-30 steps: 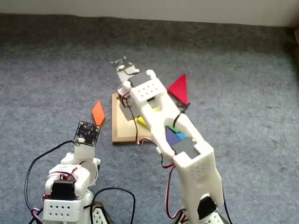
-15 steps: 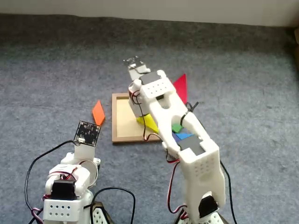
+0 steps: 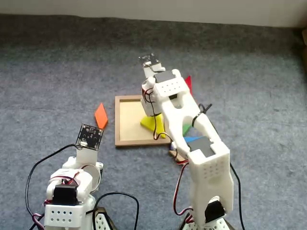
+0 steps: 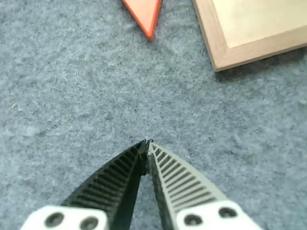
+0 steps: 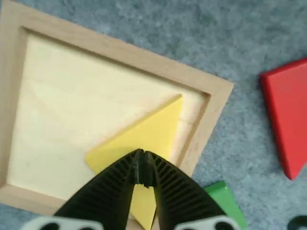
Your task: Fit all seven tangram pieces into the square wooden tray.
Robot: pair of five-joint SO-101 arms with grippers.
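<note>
The square wooden tray (image 3: 118,125) lies mid-table, and its rim (image 5: 211,117) also shows in the right wrist view. A yellow triangle (image 5: 149,132) lies in it, with one corner reaching over the near rim (image 3: 154,125). My right gripper (image 5: 141,168) is shut, its tips just above that triangle; I cannot tell if they touch. The right arm (image 3: 173,103) covers the tray's right part. A red triangle (image 3: 188,82) (image 5: 286,108), a green piece (image 3: 187,129) (image 5: 222,193) and a blue piece (image 3: 194,139) lie on the carpet to the right. An orange parallelogram (image 3: 100,115) (image 4: 142,11) lies left of the tray. My left gripper (image 4: 146,143) is shut over bare carpet, near the tray's corner (image 4: 223,58).
Grey carpet covers the table all round. The left arm's base (image 3: 64,201) and cables sit at the front left. The right arm's base (image 3: 208,211) stands at the front right. A pale wall strip runs along the far edge.
The right arm has swung to the right across the tray, uncovering the tray's left half and more of the yellow triangle while covering more of the red triangle. The left arm has stayed still.
</note>
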